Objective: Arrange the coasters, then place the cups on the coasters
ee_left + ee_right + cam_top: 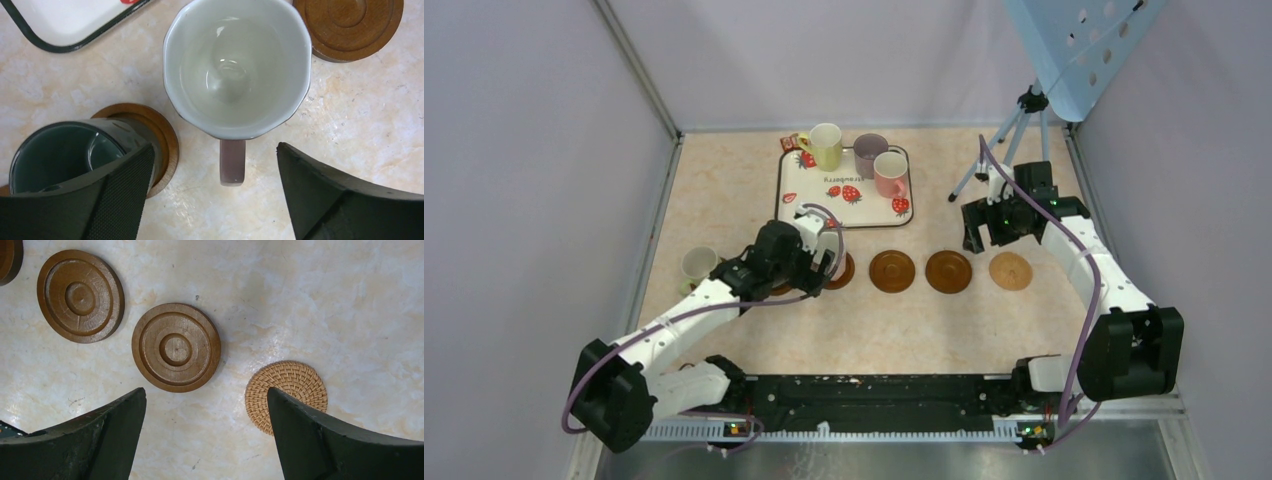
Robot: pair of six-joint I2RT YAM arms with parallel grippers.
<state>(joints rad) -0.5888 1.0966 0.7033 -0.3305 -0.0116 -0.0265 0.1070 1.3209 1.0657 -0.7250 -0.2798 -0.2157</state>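
My left arm (686,318) reaches forward and inward, low over the table (724,190). My left pincer (215,149) slants down with its jaws spread wide, gripping nothing. Just beyond its fingertips stands the dusky pink cup (235,70), upright and empty, its handle turned toward me and untouched. The cup hides whatever lies beneath it, though from above a coaster edge (844,272) shows beside the pincer. To its left, the dark grey-teal cup (55,155) sits empty on a brown coaster (167,137).

My right arm (1089,270) bends up and inward. My right pincer (206,392) hangs wide and empty above the table, near the woven tan coaster (286,385) and two bare brown coasters (176,347).

The strawberry tray (874,205) holds three cups: yellow-green cup (824,147), purple cup (869,150) and second pink cup (889,172). A pale green cup (697,265) stands near the table's left edge.
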